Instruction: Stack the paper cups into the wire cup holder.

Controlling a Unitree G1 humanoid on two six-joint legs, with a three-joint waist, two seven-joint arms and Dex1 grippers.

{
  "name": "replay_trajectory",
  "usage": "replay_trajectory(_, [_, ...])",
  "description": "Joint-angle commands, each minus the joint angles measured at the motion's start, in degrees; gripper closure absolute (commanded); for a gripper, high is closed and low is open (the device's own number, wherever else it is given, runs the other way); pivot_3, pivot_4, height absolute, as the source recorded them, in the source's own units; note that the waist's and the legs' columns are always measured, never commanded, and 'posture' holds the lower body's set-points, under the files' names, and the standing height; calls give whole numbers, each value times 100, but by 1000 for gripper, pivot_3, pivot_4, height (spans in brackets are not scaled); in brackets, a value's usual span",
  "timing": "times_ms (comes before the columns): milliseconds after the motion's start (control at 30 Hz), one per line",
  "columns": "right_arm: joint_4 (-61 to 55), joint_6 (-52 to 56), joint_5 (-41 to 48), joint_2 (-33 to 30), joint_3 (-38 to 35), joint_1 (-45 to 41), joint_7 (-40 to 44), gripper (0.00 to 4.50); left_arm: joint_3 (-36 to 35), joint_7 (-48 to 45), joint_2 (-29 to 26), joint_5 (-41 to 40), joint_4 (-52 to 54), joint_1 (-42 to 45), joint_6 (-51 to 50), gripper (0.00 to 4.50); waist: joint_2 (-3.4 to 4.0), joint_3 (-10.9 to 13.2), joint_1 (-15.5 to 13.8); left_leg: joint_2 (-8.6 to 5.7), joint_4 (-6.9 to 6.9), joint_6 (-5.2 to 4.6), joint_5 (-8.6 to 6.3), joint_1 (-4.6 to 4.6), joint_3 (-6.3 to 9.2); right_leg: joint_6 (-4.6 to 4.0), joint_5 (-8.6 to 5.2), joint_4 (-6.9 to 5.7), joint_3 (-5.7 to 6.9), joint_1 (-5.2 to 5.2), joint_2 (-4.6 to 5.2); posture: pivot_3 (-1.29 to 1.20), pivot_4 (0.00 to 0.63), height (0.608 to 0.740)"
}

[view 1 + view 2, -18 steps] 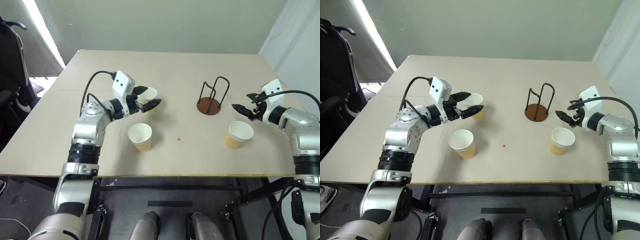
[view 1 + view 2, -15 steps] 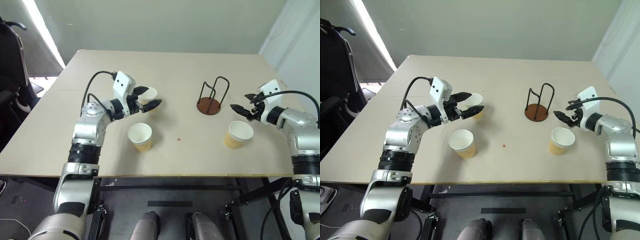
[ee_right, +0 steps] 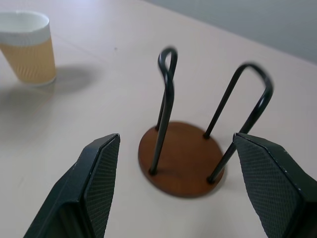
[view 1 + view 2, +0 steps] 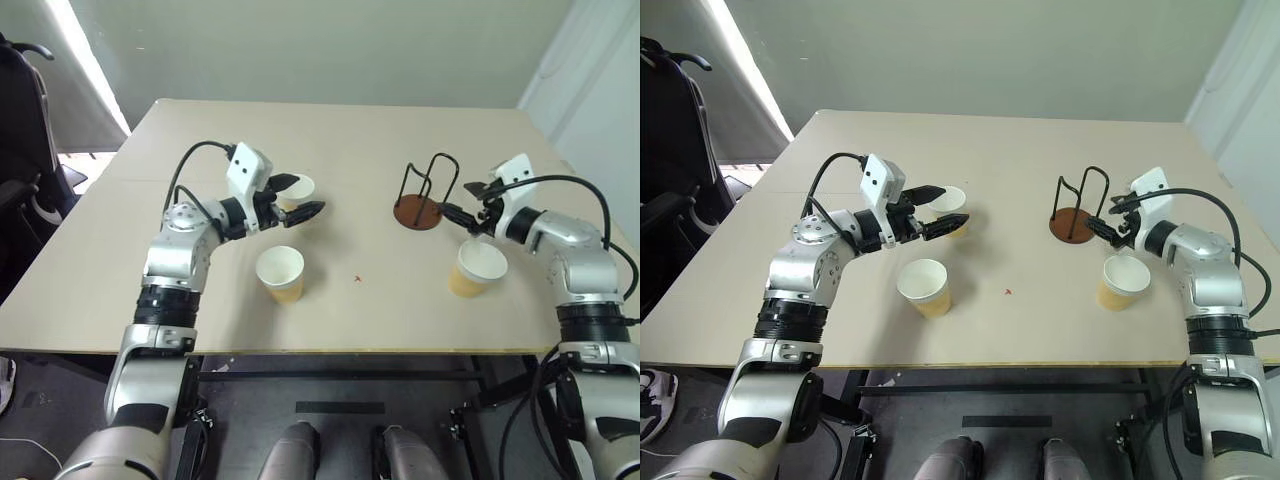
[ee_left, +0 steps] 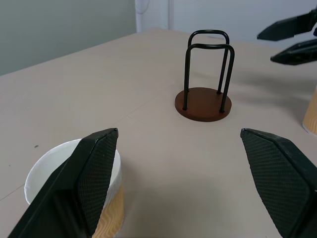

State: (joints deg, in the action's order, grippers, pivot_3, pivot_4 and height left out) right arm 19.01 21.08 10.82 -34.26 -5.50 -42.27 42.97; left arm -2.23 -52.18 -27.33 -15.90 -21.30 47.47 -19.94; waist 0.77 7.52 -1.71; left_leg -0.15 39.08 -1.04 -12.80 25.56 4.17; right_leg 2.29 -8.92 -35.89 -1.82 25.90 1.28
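Note:
Three tan paper cups stand upright on the table. One cup [image 4: 297, 189] sits at my left gripper [image 4: 301, 195], which is open; in the left wrist view this cup [image 5: 49, 173] lies beside one finger, partly hidden by it. A second cup [image 4: 281, 273] stands nearer the front edge. The third cup [image 4: 476, 270] is on the right, just below my right gripper [image 4: 463, 202]. That gripper is open, empty and level, and points at the wire cup holder [image 4: 420, 196]. The holder [image 3: 181, 158], a brown disc with black wire loops, is empty.
The beige table [image 4: 350, 135] ends in a front edge close below the two near cups. A dark chair [image 4: 22, 110] stands off its left side. A small red mark [image 4: 357, 279] lies between the front cups. My right gripper's fingers [image 5: 292, 37] show beyond the holder in the left wrist view.
My right gripper has swung left toward the wire holder and now hangs just above the right cup. The left arm and all the cups have stayed put.

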Motion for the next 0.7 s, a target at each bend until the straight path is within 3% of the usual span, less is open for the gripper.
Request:
replay_trajectory(33, [59, -188, -53, -13, -51, -242, -156, 802, -23, -16, -76, -27, 211, 144, 23, 254, 0, 0, 1, 0, 0, 0, 0, 0, 0, 0, 0, 0, 0, 0, 0, 0, 150, 740])
replay_trajectory(700, [1119, -767, -374, 408, 564, -1085, 118, 802, -5, -382, -268, -125, 301, 118, -109, 254, 0, 0, 11, 0, -4, 1, 0, 2, 0, -3, -2, -2, 0, 7, 0, 0, 150, 740])
